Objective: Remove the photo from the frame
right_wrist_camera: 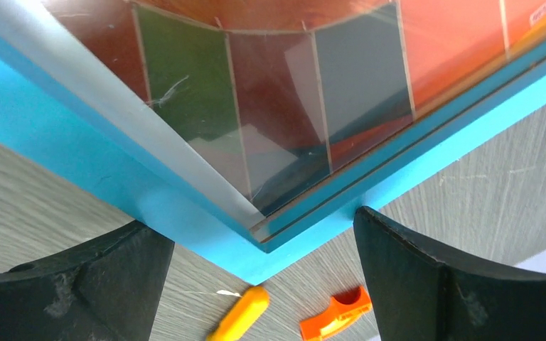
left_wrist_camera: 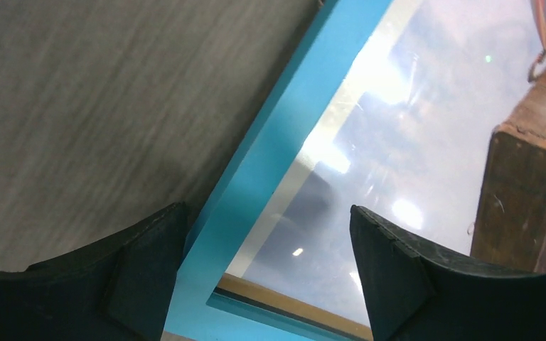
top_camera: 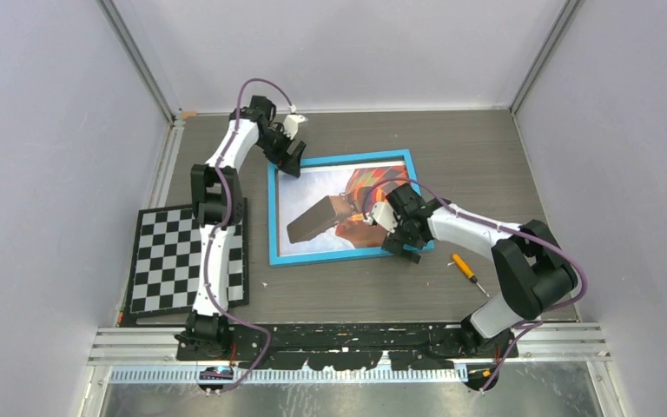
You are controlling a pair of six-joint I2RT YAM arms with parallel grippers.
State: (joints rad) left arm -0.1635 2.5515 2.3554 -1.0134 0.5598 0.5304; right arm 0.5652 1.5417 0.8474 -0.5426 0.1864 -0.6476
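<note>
On the grey wood-grain table (top_camera: 486,148) lies the glossy, blue-bordered frame (top_camera: 358,158).

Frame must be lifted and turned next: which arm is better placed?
Right, likely: right gripper is open with the frame corner between its fingers, both over the table. The left gripper has one finger over the glass.

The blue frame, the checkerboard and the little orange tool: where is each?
blue frame (left_wrist_camera: 274,142), left wrist view, on its blue front border.
checkerboard (top_camera: 165,261), top view, on its middle squares.
orange tool (top_camera: 463,266), top view, on its handle.
</note>
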